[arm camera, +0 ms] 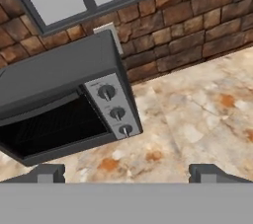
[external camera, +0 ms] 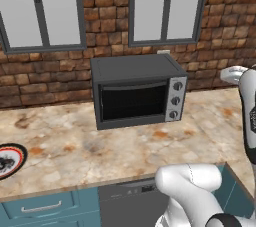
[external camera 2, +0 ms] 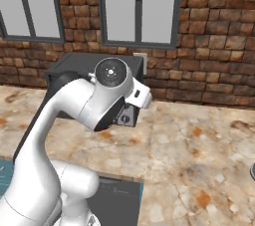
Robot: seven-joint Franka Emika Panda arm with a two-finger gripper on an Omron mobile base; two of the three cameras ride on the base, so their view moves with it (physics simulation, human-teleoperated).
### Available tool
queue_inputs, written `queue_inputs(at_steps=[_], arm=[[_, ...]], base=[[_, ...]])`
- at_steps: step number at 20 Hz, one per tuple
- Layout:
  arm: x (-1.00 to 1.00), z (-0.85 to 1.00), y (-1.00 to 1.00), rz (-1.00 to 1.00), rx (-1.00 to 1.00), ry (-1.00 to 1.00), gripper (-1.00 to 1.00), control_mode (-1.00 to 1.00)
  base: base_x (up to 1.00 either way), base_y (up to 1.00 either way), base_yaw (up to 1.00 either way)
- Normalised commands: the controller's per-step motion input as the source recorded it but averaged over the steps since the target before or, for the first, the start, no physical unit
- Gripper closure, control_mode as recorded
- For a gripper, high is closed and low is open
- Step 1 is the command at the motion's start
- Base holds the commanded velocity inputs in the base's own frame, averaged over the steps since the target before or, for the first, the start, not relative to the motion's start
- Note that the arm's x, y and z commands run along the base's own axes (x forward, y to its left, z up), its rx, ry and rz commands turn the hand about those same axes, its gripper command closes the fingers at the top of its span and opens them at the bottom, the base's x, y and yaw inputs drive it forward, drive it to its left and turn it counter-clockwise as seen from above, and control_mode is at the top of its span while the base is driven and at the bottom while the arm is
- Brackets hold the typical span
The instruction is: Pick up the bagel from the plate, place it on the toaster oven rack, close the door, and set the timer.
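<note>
Between the two fingertips of the gripper lies bare counter; the jaws stand wide apart and released, grasping nothing. Fingertips show at the bottom of the hand view, well short of the oven.

Beyond the gripper, the oven sits on the marble counter against the brick wall, its long axis running along the wall and its front facing out into the room. Its door stands upright and shut, dark glass across most of the front. Three knobs run in a vertical column on the silver panel at the right of the door. Behind the glass the interior is too dark to make out the rack.

Far to the left, at the edge of the left base view, the plate lies flat on the counter, well apart from the oven and cut off by the frame. The bagel cannot be made out on the visible part.

Two windows sit in the wall above the oven.
</note>
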Motion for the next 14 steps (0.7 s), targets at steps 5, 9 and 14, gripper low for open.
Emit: queue_inputs(at_steps=[5, 9, 14], arm=[[-0.01, -0.26, 0.26, 0.0, 0.0, -0.04, -1.0, -1.0], [0.0, -0.24, 0.29, 0.0, 0.0, -0.01, -1.0, -1.0], [0.1, -0.24, 0.06, 0.0, 0.0, 0.0, -1.0, -1.0]], base=[[0.0, 0.0, 0.0], [0.0, 0.0, 0.0], [0.0, 0.0, 0.0]])
